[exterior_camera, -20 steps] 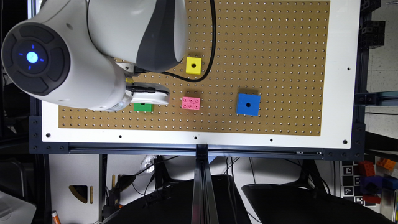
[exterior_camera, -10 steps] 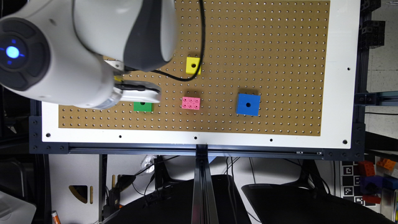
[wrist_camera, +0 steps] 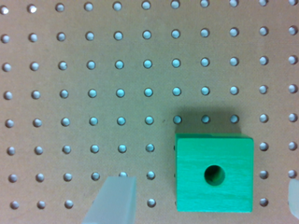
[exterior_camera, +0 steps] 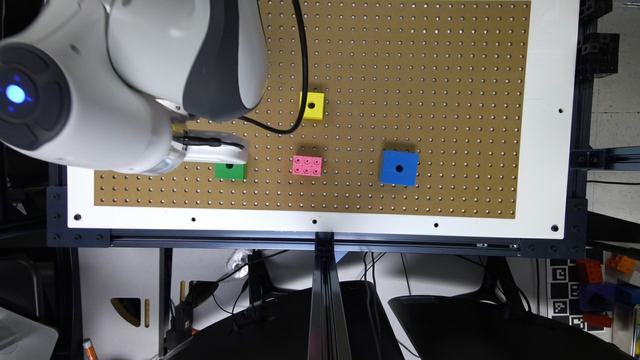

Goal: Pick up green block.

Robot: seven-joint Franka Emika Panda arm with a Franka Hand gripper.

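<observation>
**Hand over green block, fingers spread, no contact**

Exterior view: the arm (exterior_camera: 125,85) comes in from the exterior view's left and covers the upper left part of the pegboard (exterior_camera: 425,75). The white hand (exterior_camera: 220,152) sits right above the green block (exterior_camera: 230,171), overlapping the block's far edge. The block's near part and its dark hole are visible below the hand.

Green block lies flat on the pegboard near the board's lower left corner in the exterior view, close to the front edge. The pegboard rests on the white counter (exterior_camera: 547,125).

Wrist view: green block (wrist_camera: 215,173) seen from above, square face up, round hole roughly centred. One pale finger (wrist_camera: 112,200) shows on one side of it, well clear of the block's edge. A sliver of the other finger (wrist_camera: 294,196) shows at the picture's border on the opposite side. Block sits between them, nearer that second finger. Hand is released: fingers spread wider than the block, nothing gripped.

Other items on the pegboard, exterior view:
- pink brick (exterior_camera: 307,166), to the right of the green block, near but apart
- blue block (exterior_camera: 399,168), further right, well apart
- yellow block (exterior_camera: 313,106), beyond the pink brick, with the black cable (exterior_camera: 300,75) crossing just beside it
</observation>
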